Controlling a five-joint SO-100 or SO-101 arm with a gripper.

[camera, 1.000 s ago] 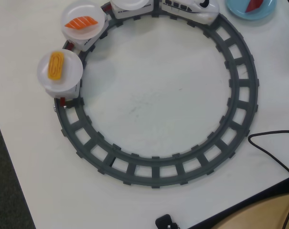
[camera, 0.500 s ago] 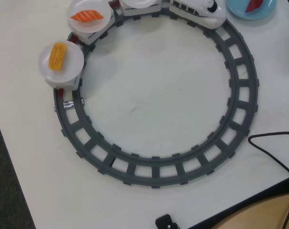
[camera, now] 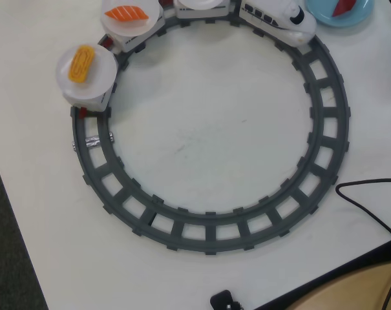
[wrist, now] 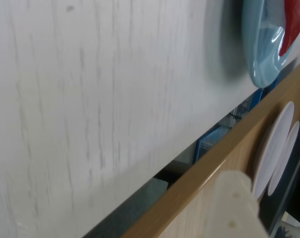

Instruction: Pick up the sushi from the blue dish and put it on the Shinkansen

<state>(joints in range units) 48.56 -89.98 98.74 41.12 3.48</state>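
Since the sushi (camera: 343,6) looks light, stiff and slick, I'd pinch its long sides; whether my tool (wrist: 234,208) is clenched, I cannot tell.

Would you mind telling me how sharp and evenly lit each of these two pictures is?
The overhead view is sharp and evenly lit, with soft shadows under the grey plastic ring track and the round light-blue plastic plate cut by the frame edge. The wrist view is fairly sharp across the wood grain of the white table, sits tilted, and shows glare on the blue plate's rim beside the dark-red sushi piece.
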